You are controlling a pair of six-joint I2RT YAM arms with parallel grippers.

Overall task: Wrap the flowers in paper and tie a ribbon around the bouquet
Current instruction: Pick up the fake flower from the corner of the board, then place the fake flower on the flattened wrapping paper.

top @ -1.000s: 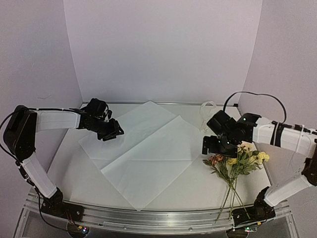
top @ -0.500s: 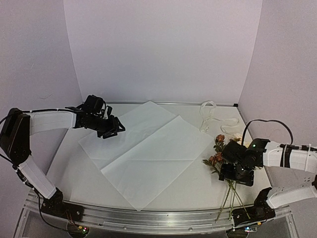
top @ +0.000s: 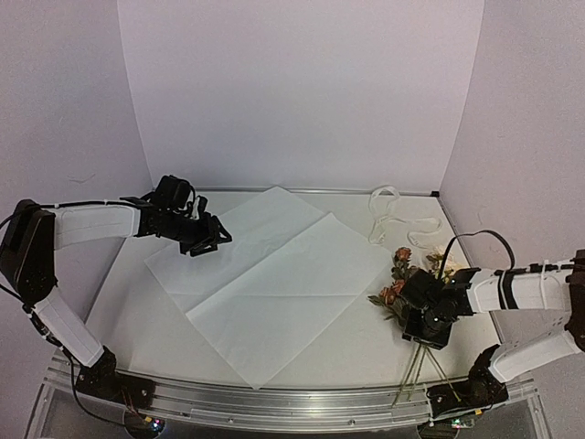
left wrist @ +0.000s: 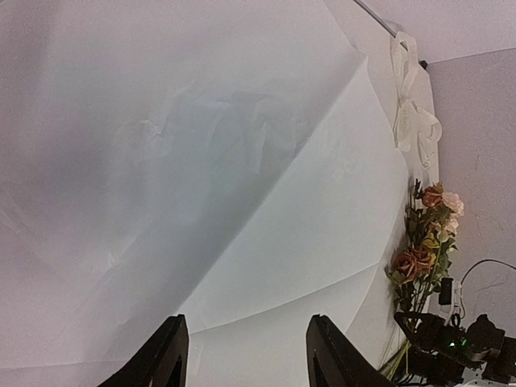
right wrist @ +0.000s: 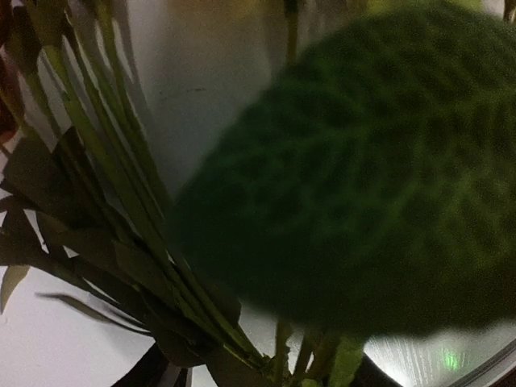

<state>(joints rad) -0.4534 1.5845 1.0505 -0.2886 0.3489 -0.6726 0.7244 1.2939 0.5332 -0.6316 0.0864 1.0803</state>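
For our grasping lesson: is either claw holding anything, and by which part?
The left claw holds nothing, open above the paper. The right claw straddles the flower stems; whether it grips them cannot be told.

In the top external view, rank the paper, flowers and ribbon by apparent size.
1. paper, by far the largest.
2. flowers, though partly covered.
3. ribbon.

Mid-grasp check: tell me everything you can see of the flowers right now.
The flowers are a small artificial bunch: orange-pink and cream blooms, green leaves, long thin green stems. They lie flat on the table, beside the right edge of the paper, with blooms toward the far wall and stems fanning toward the near edge. The right tool sits over the stems below the leaves; its grip cannot be judged.
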